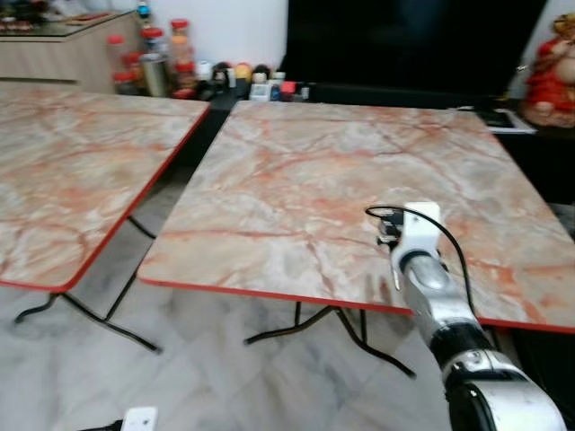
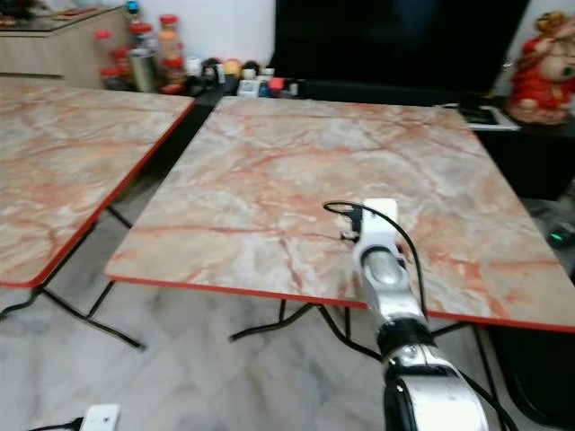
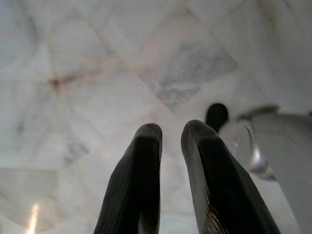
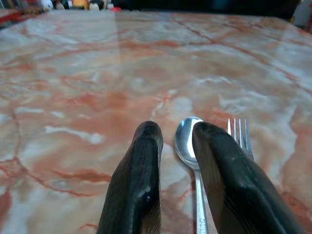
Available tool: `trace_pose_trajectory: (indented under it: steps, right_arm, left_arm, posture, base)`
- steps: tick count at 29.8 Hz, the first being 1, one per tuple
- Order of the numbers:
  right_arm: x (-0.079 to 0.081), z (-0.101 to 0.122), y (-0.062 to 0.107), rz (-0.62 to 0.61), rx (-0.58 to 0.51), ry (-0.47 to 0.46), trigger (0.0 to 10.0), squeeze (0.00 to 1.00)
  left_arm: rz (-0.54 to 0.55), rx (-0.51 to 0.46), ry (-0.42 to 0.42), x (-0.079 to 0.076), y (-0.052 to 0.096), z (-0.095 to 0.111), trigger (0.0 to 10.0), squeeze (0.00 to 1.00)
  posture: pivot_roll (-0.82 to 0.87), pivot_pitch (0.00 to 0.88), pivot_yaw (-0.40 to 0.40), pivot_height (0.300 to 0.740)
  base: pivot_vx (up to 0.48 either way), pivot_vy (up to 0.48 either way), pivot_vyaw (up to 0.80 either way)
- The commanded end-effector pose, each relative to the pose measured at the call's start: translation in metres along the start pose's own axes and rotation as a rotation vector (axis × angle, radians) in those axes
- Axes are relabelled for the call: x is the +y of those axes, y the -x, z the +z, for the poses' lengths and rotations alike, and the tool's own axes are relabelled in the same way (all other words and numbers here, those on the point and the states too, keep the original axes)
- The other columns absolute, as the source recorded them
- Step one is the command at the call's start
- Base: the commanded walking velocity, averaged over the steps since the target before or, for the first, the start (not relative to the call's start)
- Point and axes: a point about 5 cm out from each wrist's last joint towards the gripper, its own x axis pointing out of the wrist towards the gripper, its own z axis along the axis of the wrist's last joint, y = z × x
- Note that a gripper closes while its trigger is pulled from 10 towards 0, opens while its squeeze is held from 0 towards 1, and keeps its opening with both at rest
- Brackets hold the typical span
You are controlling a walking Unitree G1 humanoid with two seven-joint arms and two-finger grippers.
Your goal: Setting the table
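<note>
Right end effector [image 4: 173, 146], fingers slightly spread and gripping nothing, straddles the spoon [image 4: 189, 141]; fork [image 4: 240, 136] just beside, both handles running back along the counter [image 4: 97, 73] toward the wrist.

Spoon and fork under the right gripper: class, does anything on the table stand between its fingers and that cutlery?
Nothing visible does. The right gripper hovers directly over the spoon and fork, which lie side by side on the bare marble-patterned table, the spoon's bowl showing between the fingers.

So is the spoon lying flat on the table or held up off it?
Lying flat on the table. The spoon sits bowl-up between the right claw's fingers beside the fork, on the marble table.
</note>
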Motion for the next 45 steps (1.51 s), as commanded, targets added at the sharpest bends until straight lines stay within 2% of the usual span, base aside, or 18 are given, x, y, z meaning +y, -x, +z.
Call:
trace_pose_trajectory:
  steps: [1,2,5,11,21,24,37,45]
  right_arm:
    - [-0.012,0.002,0.000,-0.033,-0.005,0.004,10.0,0.00]
    - [-0.012,0.002,0.000,-0.034,-0.003,0.004,10.0,0.00]
    - [-0.013,-0.001,0.001,-0.044,0.011,0.007,10.0,0.00]
    - [-0.013,-0.001,0.001,-0.048,0.010,0.002,10.0,0.00]
    - [-0.012,-0.001,0.000,-0.037,0.012,0.015,10.0,0.00]
    - [-0.011,-0.004,0.001,-0.030,0.021,0.021,10.0,0.00]
    - [-0.008,-0.015,0.004,-0.010,0.073,0.023,10.0,0.00]
    - [-0.003,-0.020,0.006,0.003,0.090,0.021,10.0,0.00]
  left_arm:
    - [-0.029,0.003,0.017,-0.003,0.001,-0.005,10.0,0.00]
    - [-0.028,0.003,0.018,-0.002,0.001,-0.005,10.0,0.00]
    - [-0.048,-0.007,0.010,-0.022,-0.002,0.004,10.0,0.00]
    - [-0.044,-0.011,0.002,-0.023,-0.003,0.006,10.0,0.00]
    - [-0.040,-0.011,-0.002,-0.023,-0.003,0.006,10.0,0.00]
    - [-0.049,-0.014,0.000,-0.034,-0.004,0.010,10.0,0.00]
    - [-0.051,-0.010,-0.005,-0.039,-0.004,0.011,10.0,0.00]
    - [-0.057,-0.006,0.001,-0.042,-0.004,0.011,10.0,0.00]
  posture:
    - [0.03,0.000,-0.020,0.728]
    - [0.03,0.000,-0.020,0.728]
    - [0.03,0.000,-0.019,0.728]
    - [0.03,0.000,-0.019,0.728]
    - [0.03,0.000,-0.019,0.728]
    - [0.03,0.000,-0.019,0.728]
    - [0.03,0.000,-0.020,0.728]
    - [0.03,0.000,-0.019,0.728]
  base:
    - [0.000,0.000,0.00]
    - [0.000,0.000,0.00]
    - [0.000,0.000,0.00]
    - [0.000,0.000,0.00]
    - [0.263,0.000,0.00]
    - [0.294,0.000,0.00]
    - [0.300,0.000,0.00]
    - [0.000,0.000,0.00]
